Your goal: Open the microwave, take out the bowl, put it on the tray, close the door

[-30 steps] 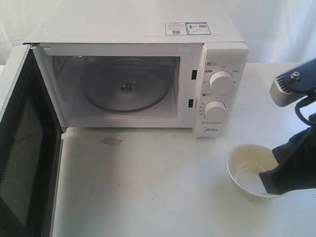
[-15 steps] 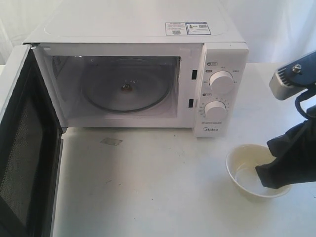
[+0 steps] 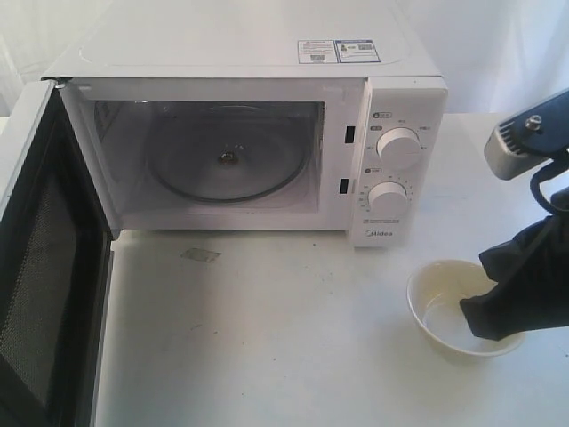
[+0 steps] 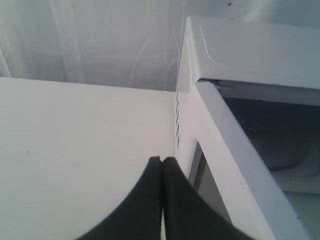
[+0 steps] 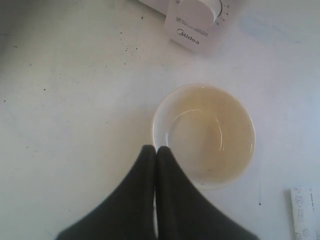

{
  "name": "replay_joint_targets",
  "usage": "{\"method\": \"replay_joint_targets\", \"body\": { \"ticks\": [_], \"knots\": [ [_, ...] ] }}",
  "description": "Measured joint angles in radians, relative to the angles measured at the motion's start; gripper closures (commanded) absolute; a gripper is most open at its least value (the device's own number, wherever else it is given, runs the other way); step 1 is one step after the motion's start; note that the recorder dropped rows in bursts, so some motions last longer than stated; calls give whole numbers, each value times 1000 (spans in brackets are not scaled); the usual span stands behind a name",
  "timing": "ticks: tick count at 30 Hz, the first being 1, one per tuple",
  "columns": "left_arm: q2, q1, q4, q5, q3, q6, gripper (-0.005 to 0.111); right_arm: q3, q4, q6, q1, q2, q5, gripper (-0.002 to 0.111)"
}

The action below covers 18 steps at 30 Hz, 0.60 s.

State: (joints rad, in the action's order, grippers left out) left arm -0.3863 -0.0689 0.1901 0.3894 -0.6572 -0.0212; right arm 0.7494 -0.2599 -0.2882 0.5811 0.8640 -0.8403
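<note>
Now the bowl (image 3: pixel 436 298) sits on the table (image 3: pixel 267 338) at the lower right of the exterior view, below the knob panel of the microwave (image 3: pixel 249 53). The right tool (image 5: pixel 155 148) is clenched and empty, its tips well above the bowl. The door (image 3: pixel 40 267) stands open at left. The left tool (image 4: pixel 162 160) is clenched beside the door's edge.

White table (image 3: pixel 267 338): microwave (image 3: pixel 222 49) at back; cream bowl (image 3: pixel 440 307) directly on tabletop, before knob panel.
</note>
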Motion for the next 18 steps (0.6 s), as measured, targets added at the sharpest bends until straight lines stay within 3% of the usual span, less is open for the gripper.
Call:
{"method": "replay_joint_targets", "body": {
  "ticks": [18],
  "knots": [
    [-2,0,4,-48,0,0,107,0,0,11,0,0,-16,108]
  ]
}}
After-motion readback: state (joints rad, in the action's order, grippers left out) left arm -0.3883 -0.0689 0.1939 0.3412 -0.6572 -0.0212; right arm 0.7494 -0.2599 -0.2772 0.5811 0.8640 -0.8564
